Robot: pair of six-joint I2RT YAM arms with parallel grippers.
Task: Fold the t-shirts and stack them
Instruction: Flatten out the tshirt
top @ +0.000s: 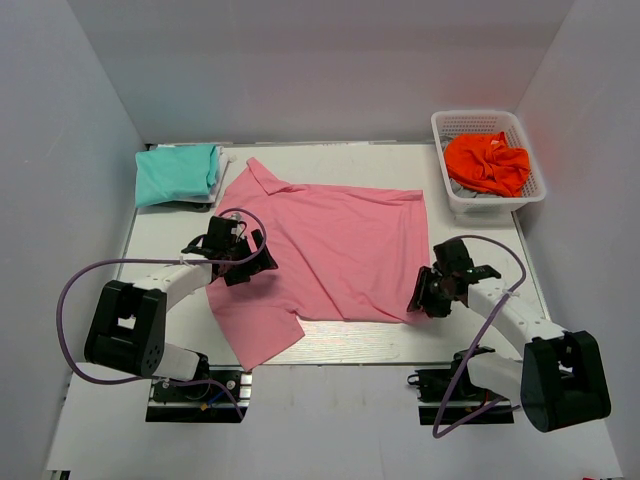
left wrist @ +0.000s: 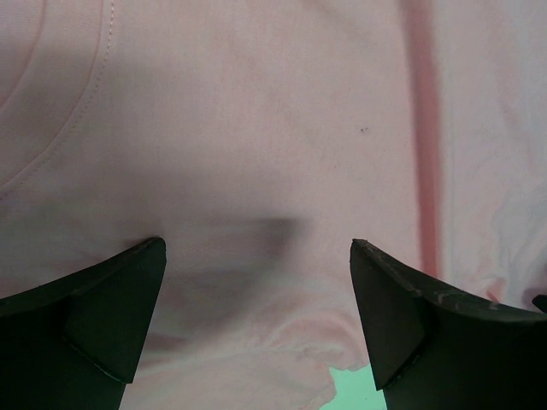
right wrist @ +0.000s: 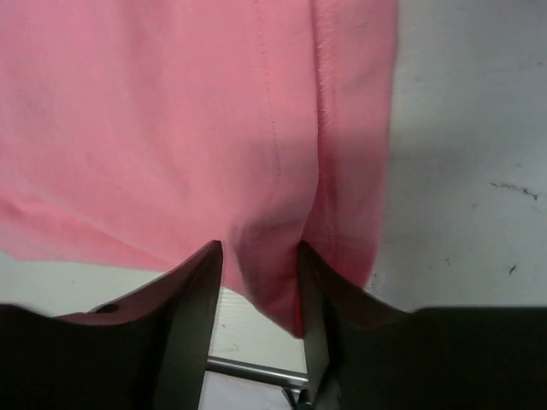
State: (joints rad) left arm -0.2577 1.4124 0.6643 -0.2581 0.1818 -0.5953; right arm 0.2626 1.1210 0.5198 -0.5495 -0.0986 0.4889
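Observation:
The pink t-shirt [top: 340,250] lies spread flat across the table, collar toward the back left. A teal t-shirt [top: 178,173] rests folded at the back left corner. My left gripper [top: 250,262] hovers open over the pink shirt's left side by the sleeve; in the left wrist view its jaws [left wrist: 256,248] stand wide apart above wrinkled pink cloth [left wrist: 256,111]. My right gripper [top: 425,295] is at the shirt's near right corner. In the right wrist view its jaws [right wrist: 261,248] are closing on a bunched fold of the pink hem [right wrist: 171,111].
A white basket [top: 440,125] holding orange cloth [top: 488,160] stands at the back right. Bare white table [right wrist: 470,128] shows right of the shirt's hem. The table's front metal rail [right wrist: 256,371] runs just below the right gripper.

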